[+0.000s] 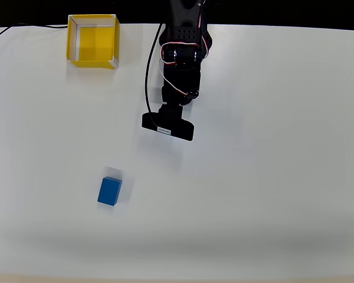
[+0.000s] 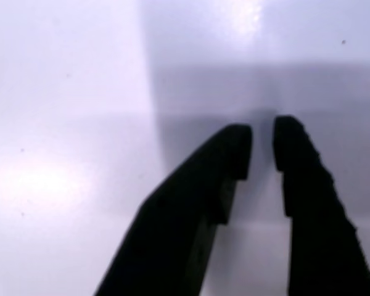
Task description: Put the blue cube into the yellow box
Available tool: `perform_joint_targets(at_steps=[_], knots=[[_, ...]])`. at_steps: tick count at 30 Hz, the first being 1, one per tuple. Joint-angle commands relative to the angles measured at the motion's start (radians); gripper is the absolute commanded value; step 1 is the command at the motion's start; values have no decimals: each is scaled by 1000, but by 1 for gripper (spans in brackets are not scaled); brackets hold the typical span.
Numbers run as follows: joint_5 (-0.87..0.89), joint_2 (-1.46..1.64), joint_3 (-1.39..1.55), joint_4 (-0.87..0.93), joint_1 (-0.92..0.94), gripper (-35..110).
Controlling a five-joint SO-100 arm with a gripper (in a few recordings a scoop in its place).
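The blue cube (image 1: 109, 191) lies on the white table in the overhead view, left of centre toward the front. At the back left corner stands the yellow box (image 1: 92, 41), open-topped with nothing in it. The black arm (image 1: 180, 65) reaches in from the back middle, and its wrist camera mount (image 1: 168, 127) hangs over bare table, well to the upper right of the cube. In the wrist view my gripper (image 2: 263, 148) points at plain tabletop; its two dark fingertips sit almost together with a thin slit and nothing between them.
A black cable (image 1: 147, 71) runs down along the arm's left side. Another thin cable (image 1: 23, 26) trails at the table's back left edge. White table surface (image 1: 271, 177) spreads wide on the right and across the front.
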Motion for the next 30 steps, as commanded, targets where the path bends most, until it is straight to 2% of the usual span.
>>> perform_joint_targets(at_steps=[1, 16, 18, 21, 25, 30], knots=[[-49, 21, 26, 8, 29, 0], [-124, 2, 6, 17, 51, 0], [-127, -101, -91, 2, 55, 1], [-80, -377, -388, -44, 84, 4], [14, -650, -742, -123, 189, 20], [41, -910, -907, -344, 337, 33]])
